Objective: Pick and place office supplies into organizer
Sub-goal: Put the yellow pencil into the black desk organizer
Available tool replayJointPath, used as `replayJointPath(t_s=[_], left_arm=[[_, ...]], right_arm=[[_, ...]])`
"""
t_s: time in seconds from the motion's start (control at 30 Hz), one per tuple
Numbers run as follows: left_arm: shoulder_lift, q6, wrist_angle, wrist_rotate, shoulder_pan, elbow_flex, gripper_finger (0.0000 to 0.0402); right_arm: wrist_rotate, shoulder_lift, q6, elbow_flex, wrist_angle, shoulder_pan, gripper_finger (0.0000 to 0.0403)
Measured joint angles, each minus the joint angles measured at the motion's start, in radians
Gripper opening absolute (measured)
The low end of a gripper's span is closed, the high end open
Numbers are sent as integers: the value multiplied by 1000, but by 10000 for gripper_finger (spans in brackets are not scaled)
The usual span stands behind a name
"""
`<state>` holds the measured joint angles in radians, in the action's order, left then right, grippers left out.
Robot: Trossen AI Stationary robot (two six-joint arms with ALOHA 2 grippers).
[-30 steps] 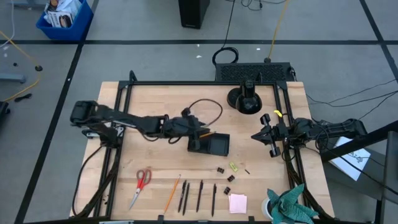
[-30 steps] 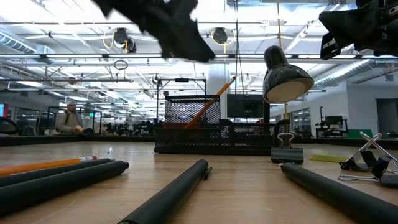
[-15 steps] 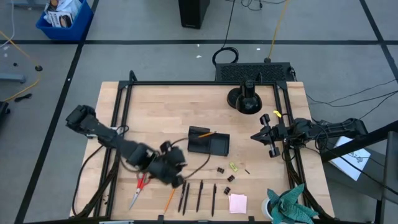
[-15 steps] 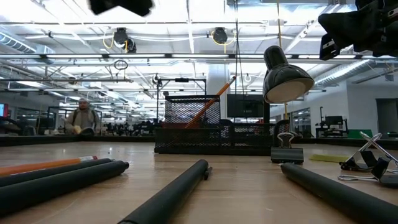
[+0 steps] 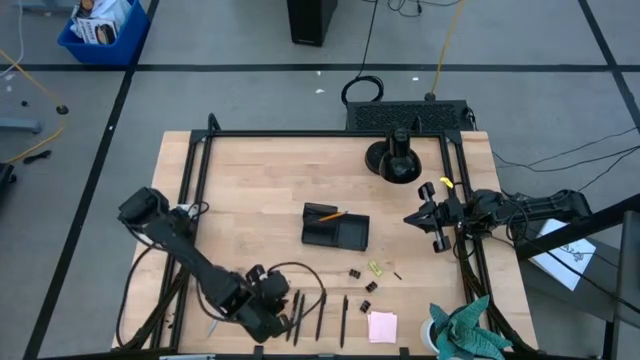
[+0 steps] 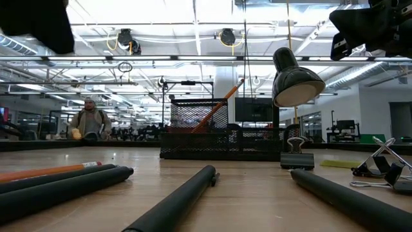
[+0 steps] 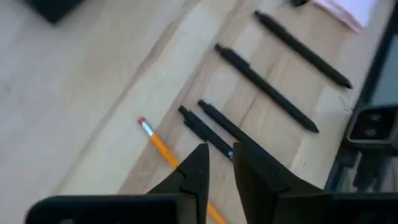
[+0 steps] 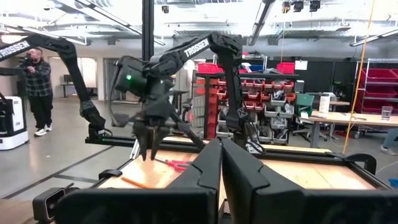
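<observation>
Swinging away from the organizer (image 5: pixel 336 230), the left gripper (image 5: pixel 268 318) is now hovering over the near edge of the table (image 5: pixel 250 180), above the remaining orange pencil (image 7: pixel 163 148) and the row of black pens (image 7: pixel 261 87). We are seeing its fingers (image 7: pixel 198 167) standing a narrow gap apart, pinching nothing, with one pencil end and two pen ends lying just beyond the tips. We are finding the organizer at mid-table, an orange pencil (image 5: pixel 330 215) already leaning in it. The right gripper (image 5: pixel 430 222) is waiting at the right edge, its fingers pressed together and empty. We are judging the risk to lie in the crowding: the pencil and the nearest pens (image 7: pixel 214 134) are lying close together, so a descent slightly off line could be nipping two items, or rolling a pen aside. From above, the arm is covering the scissors and most of the pencil, so we cannot be sure how they lie. The binder clips (image 5: pixel 362 279), the yellow-green piece (image 5: pixel 376 268) and the pink pad (image 5: pixel 382 326) are sitting apart to the right, near the teal cloth (image 5: pixel 462 330).
</observation>
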<state>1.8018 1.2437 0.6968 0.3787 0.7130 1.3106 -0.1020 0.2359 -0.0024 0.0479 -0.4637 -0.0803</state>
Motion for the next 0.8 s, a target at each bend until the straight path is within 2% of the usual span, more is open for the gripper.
replayJointPath(t_s=[0.1,0.17,0.4,0.6,0.8], left_arm=[[40,108,20,-73,-36,0,96],[67,127,17,-112,-62,0,108],[112,59,19,-227,-124,0,163],[110,29,20,-240,-159,0,208],[110,-32,39,-247,-173,0,220]], right_arm=[[1,0,2,0,-3,0,14],[1,0,2,0,-3,0,17],[1,0,2,0,-4,0,20],[1,0,2,0,-4,0,20],[2,0,2,0,-4,0,20]])
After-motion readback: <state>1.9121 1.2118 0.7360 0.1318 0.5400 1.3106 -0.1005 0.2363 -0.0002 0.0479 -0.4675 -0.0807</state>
